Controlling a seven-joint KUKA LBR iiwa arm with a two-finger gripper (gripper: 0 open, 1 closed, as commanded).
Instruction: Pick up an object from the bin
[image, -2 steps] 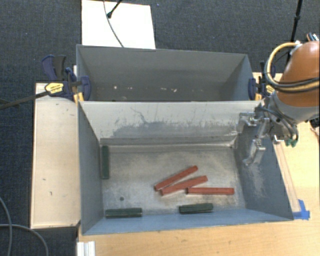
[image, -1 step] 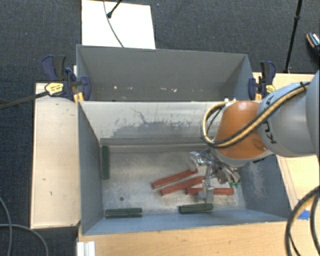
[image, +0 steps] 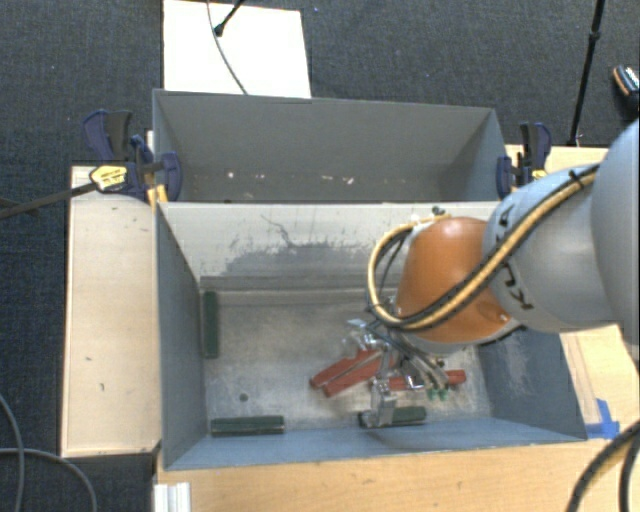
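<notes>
Dark green bar (image: 247, 426) lies front-left; gripper (image: 383, 400) hangs over red bars (image: 345, 372). You cannot tell its opening. Bars likely stiff, light: grip one mid-length, across its narrow sides.

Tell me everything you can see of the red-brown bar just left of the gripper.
The red-brown bar is a long, slim, matte stick lying on the bin floor. It is slanted, and its left end is free. Its right end runs under the gripper, so any contact there is hidden.
</notes>
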